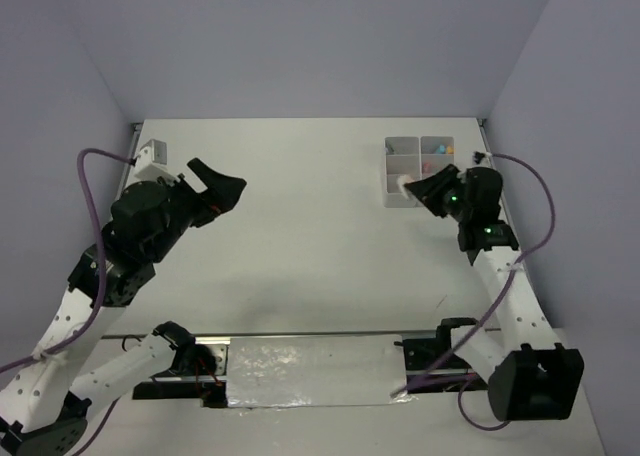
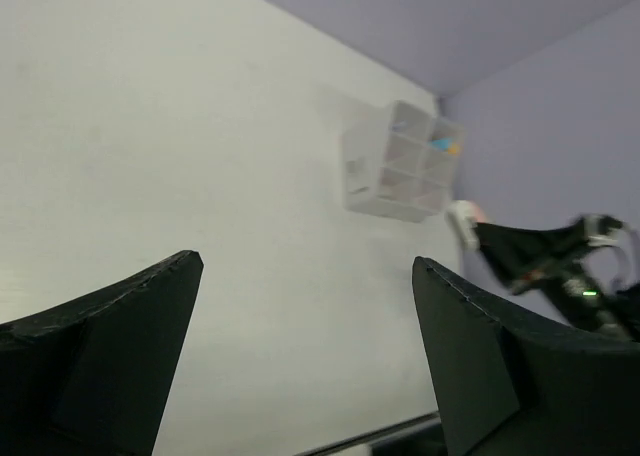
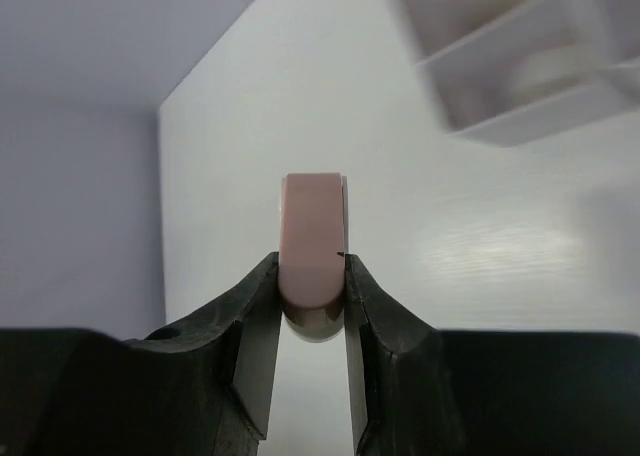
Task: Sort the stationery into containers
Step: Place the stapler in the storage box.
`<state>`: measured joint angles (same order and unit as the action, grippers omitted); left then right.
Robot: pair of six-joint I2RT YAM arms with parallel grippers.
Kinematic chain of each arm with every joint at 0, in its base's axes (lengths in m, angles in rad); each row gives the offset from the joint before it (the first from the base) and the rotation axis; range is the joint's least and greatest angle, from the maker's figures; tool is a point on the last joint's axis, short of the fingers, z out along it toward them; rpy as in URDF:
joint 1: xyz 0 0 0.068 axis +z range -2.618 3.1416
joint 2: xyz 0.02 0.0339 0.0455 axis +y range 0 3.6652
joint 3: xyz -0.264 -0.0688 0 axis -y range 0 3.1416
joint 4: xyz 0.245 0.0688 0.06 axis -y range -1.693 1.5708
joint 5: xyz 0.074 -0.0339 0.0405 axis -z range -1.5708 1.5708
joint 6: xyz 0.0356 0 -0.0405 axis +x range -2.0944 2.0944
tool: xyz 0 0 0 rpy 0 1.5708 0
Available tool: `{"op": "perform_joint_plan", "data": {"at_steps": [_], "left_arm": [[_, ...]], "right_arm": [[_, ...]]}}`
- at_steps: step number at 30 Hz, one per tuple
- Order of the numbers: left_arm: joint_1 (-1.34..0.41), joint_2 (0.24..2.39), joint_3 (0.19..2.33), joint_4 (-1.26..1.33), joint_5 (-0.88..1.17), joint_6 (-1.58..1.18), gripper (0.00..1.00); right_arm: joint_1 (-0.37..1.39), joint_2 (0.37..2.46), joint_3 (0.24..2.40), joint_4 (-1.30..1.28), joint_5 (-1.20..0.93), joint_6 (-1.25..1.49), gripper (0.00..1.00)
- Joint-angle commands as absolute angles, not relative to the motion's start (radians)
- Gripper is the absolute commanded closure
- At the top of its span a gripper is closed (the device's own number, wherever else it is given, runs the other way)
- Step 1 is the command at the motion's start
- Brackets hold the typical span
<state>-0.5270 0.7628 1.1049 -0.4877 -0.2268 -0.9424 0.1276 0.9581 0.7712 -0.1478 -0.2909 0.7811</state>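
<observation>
At the right of the top view, just beside the near-left corner of the box [image 1: 389,164], the right claw [image 1: 418,188] holds a pink block [image 3: 312,238]; jaws pinched narrow on its two flat sides, gripped low so most of it sticks out past the tips, my guess so it drops clean into a compartment; can't tell whether it's over the box rim; in the wrist view the box sits blurred in the upper right corner, ahead of the claw.
Block is pale pink, slab-shaped, rounded corners, thin white edge on one side; reads like an eraser, stiff enough for a pinch.
Box has a few coloured bits [image 1: 437,154] in its upper-right compartment; rest hard to read.
Left claw [image 2: 305,266], left of the top view, hangs above the table, jaws wide apart, nothing in them; parked out of the way, I'd say.
</observation>
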Motion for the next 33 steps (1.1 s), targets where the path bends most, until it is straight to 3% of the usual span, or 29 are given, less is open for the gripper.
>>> {"op": "perform_joint_plan", "data": {"at_steps": [1, 8, 13, 20, 33], "left_arm": [[-0.528, 0.84, 1.18, -0.781, -0.353, -0.717, 0.01], [-0.528, 0.747, 1.062, -0.752, -0.339, -0.47, 0.01], [-0.528, 0.626, 0.91, -0.669, -0.339, -0.485, 0.0], [-0.529, 0.583, 0.899, -0.652, -0.293, -0.463, 0.01], [-0.529, 0.603, 0.893, -0.643, -0.265, -0.448, 0.01]], "right_arm": [[-0.137, 0.98, 0.779, -0.331, -0.289, 0.759, 1.0], [-0.322, 1.109, 0.824, -0.289, -0.31, 0.903, 1.0], [-0.33, 1.212, 0.837, -0.189, -0.324, 1.038, 1.0], [-0.331, 1.347, 0.946, -0.152, -0.333, 1.075, 1.0], [-0.334, 1.442, 0.934, -0.091, -0.331, 1.132, 1.0]]}}
